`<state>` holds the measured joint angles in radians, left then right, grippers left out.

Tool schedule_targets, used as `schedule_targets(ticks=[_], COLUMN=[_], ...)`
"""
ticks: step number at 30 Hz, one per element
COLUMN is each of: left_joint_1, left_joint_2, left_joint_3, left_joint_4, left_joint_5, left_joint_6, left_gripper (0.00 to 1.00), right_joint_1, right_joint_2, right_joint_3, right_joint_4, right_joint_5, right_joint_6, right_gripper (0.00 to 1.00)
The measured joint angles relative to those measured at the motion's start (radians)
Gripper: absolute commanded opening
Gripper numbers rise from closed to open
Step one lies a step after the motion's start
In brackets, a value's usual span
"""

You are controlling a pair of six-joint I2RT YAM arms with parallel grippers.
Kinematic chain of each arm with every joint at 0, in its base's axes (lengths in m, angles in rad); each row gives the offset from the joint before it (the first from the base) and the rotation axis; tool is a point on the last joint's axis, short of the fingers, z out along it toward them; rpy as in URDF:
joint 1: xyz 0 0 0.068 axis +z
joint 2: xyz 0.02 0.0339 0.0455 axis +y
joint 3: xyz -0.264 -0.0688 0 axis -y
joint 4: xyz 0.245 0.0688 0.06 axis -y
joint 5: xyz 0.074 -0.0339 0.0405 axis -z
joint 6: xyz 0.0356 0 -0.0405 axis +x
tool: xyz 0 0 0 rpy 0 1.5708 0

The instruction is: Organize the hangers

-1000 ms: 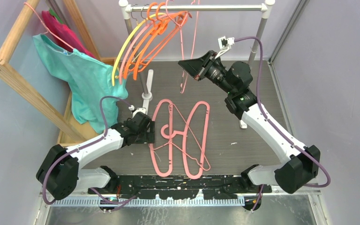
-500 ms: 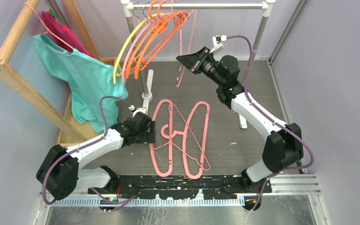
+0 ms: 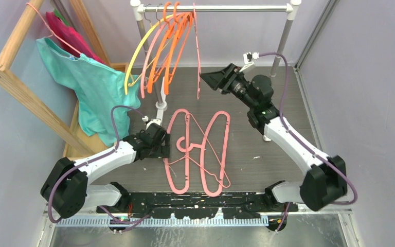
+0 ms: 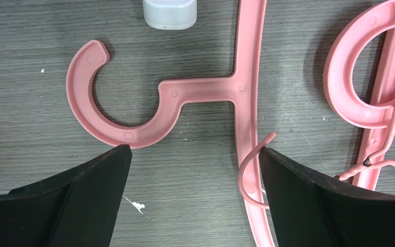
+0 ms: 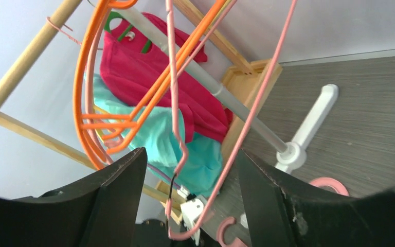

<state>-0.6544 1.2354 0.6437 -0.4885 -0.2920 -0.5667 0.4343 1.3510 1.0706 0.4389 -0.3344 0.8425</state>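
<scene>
my right gripper [image 3: 205, 77] sat wide open at the upper middle of the frame, holding nothing. a thin pink hanger [image 3: 197, 56] showed between its jaws, hanging from the rail [image 3: 236, 8] by its own hook beside the bunched yellow, pink and orange hangers [image 3: 159, 51], so i judged it needed no grip. my left gripper [image 4: 195, 159] was also spread wide, low over the table [image 3: 283, 98], framing the hook of the pink hangers [image 3: 198, 154] lying centre frame, seemingly lined up to take 1.
</scene>
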Motion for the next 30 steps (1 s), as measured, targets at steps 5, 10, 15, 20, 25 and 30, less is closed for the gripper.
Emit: schedule_targets(ticks=[5,10,15,20,25,30], left_joint_1=[0.000,0.000,0.000,0.000,0.000,0.000], left_joint_2=[0.011,0.011,0.022,0.052,0.064,0.032], left_joint_3=[0.000,0.002,0.011,0.017,0.018,0.018], left_joint_4=[-0.001,-0.001,-0.002,0.000,0.000,-0.004], left_joint_5=[0.000,0.000,-0.002,-0.001,-0.001,-0.002], left_joint_6=[0.003,0.003,0.003,-0.001,-0.002,-0.002], left_gripper=[0.98,0.98,0.98,0.98,0.98,0.98], right_joint_1=[0.002,0.039,0.266,0.444,0.518,0.529], right_joint_2=[-0.182,-0.288,-0.225,-0.103,-0.012,0.060], right_joint_3=[-0.100,-0.239,-0.351,-0.357,-0.357,-0.357], right_joint_4=[-0.133,-0.296,-0.497,-0.586,-0.602,-0.592], right_joint_5=[0.073,0.159,0.240,0.223,0.220,0.216], right_joint_6=[-0.124,-0.257,-0.388,-0.481,-0.534,-0.557], right_gripper=[0.68,0.60,0.55,0.49,0.49,0.47])
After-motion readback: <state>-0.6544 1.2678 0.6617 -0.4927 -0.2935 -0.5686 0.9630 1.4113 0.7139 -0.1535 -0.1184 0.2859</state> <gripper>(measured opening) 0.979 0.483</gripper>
